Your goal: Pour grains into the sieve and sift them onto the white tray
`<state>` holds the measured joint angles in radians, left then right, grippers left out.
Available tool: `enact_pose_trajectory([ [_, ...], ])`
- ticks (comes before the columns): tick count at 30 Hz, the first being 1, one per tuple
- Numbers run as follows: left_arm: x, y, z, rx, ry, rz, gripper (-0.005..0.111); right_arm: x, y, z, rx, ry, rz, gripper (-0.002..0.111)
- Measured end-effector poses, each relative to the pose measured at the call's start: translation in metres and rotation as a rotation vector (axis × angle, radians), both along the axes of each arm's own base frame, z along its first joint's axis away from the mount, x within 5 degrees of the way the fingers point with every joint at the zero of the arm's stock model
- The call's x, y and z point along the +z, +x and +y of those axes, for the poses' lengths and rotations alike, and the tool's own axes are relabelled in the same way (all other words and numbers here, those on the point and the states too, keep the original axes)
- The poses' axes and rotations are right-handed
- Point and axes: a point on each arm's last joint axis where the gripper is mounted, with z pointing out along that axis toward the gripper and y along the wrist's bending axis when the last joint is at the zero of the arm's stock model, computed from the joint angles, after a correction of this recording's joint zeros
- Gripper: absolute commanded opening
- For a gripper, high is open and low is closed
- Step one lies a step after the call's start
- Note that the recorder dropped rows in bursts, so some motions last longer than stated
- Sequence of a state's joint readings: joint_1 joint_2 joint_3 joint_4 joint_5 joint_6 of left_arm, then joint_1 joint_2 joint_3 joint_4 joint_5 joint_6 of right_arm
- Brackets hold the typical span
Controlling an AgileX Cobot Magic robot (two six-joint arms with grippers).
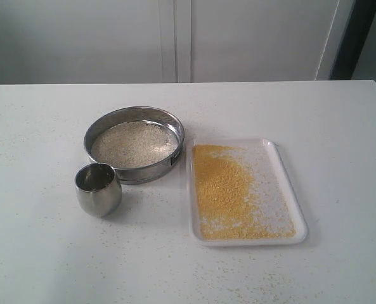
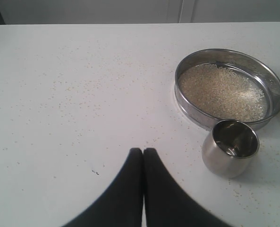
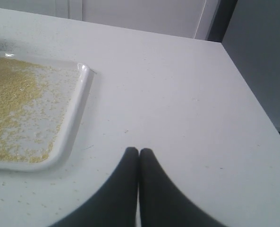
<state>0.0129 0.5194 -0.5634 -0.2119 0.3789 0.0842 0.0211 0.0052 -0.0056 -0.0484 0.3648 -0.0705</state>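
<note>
The round steel sieve (image 1: 134, 144) (image 2: 229, 88) rests on the table and holds the coarser pale whitish grains (image 1: 134, 144) (image 2: 222, 91). To its right lies the white tray (image 1: 283, 168) (image 3: 78, 101) spread with fine golden-yellow grains (image 1: 224, 193) (image 3: 10, 104). A small steel cup (image 1: 99, 189) (image 2: 230, 147) stands upright in front of the sieve and looks empty. My left gripper (image 2: 143, 151) is shut on nothing, above bare table apart from the cup and sieve. The right gripper (image 3: 139, 151) is shut too, holding nothing, off the tray's side. Neither gripper shows in the exterior view.
Stray grains speckle the white table (image 1: 48, 253) around the sieve and in front of the tray. The table's far right corner (image 3: 220, 45) and right edge show in the right wrist view, with a dark gap beyond. A white wall stands behind the table.
</note>
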Motion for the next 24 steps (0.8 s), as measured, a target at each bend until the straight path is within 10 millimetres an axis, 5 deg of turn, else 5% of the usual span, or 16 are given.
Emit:
enact_pose_trajectory([
  [24, 0.0000, 0.0000, 0.0000, 0.000, 0.000, 0.000, 0.000, 0.0000, 0.0000, 0.0012, 0.003, 0.035, 0.001, 0.000],
])
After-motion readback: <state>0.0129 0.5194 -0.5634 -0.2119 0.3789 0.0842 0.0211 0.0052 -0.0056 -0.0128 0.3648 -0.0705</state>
